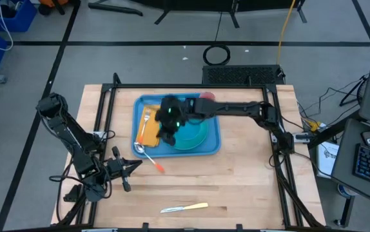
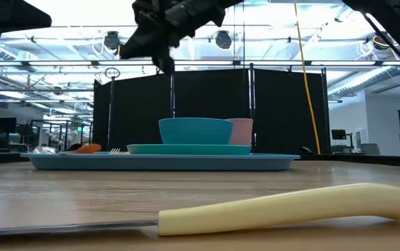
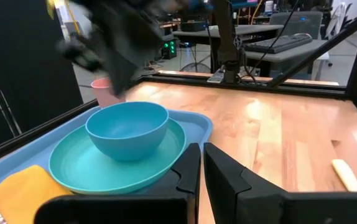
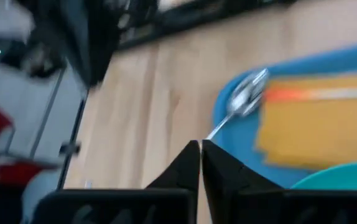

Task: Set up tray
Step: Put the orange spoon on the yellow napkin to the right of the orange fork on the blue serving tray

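The light-blue tray (image 1: pixel 212 149) lies mid-table. On it a teal bowl (image 3: pixel 127 129) stands in a teal plate (image 3: pixel 73 168), with a yellow napkin (image 1: pixel 149 132) and a fork (image 1: pixel 147 118) to their left. A spoon (image 1: pixel 140 149) rests its bowl on the tray's near left corner, and its orange handle (image 1: pixel 160 167) sticks out over the table. A pink cup (image 1: pixel 207 96) stands by the tray's far right corner. My right gripper (image 1: pixel 169 136) hovers shut and empty high above the tray (image 2: pixel 164 64). My left gripper (image 1: pixel 133 167) waits shut at the near left, pointing at the tray.
A knife with a cream handle (image 1: pixel 185 207) lies on the bare wood near the table's front edge. Dark frame rails (image 1: pixel 104 116) run along the table's left, right and far sides. Open wood lies between the tray and the knife.
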Robot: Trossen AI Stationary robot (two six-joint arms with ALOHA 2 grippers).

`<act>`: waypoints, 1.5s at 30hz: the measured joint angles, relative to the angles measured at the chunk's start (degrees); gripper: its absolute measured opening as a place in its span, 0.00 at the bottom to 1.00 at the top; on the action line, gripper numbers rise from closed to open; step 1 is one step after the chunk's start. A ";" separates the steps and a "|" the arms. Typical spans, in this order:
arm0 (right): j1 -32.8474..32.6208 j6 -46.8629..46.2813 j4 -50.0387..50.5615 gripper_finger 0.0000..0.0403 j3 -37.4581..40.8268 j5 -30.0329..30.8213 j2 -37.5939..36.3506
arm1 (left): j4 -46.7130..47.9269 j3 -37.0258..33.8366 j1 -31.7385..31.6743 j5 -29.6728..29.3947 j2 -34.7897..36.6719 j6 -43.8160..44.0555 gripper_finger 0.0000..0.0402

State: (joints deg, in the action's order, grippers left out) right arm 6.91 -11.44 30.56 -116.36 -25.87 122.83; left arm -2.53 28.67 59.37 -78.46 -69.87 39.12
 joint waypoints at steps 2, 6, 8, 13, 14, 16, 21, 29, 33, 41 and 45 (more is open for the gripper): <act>-1.24 0.27 -0.42 0.07 2.67 -0.16 0.02 | 0.03 0.00 -0.19 -0.01 0.00 -0.01 0.06; -2.36 -1.94 -4.66 0.23 8.21 -2.95 0.04 | 0.02 0.00 -0.26 -0.02 0.00 0.44 0.06; -2.57 -3.38 -7.84 0.33 11.50 -5.98 0.04 | 0.02 0.00 -0.26 -0.02 0.00 0.45 0.06; -3.31 -4.80 -10.30 0.54 17.69 -10.55 0.04 | 0.28 0.00 -0.26 -0.02 0.00 0.57 0.06; -3.53 -5.55 -11.12 0.56 18.76 -10.28 0.04 | 0.36 0.00 -0.26 -0.02 0.00 0.61 0.06; -3.94 -6.93 -13.54 0.60 20.50 -10.22 0.10 | 0.61 0.00 -0.26 -0.02 0.00 0.64 0.06; -4.62 -13.86 -21.59 0.60 23.77 -10.39 0.09 | 0.92 0.00 -0.26 -0.04 0.00 1.32 0.06; -5.15 -13.70 -25.09 0.56 25.36 -10.45 0.11 | 1.07 0.00 -0.26 0.04 -0.02 1.67 0.06; -5.11 -13.06 -27.01 0.56 25.36 -10.43 0.11 | 1.09 0.00 -0.26 0.06 -0.11 1.67 0.06; -4.18 -11.92 -29.52 0.56 25.34 -10.16 -1.39 | 1.05 0.00 -0.97 -0.01 -2.81 2.94 0.06; -3.95 -8.44 -29.17 0.56 25.27 -7.10 -4.39 | 1.03 0.00 -1.71 0.00 -3.65 3.36 0.06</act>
State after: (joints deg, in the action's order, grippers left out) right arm 2.96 -19.88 1.39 -91.09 -32.97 118.44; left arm -1.50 28.67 57.67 -78.46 -73.52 42.48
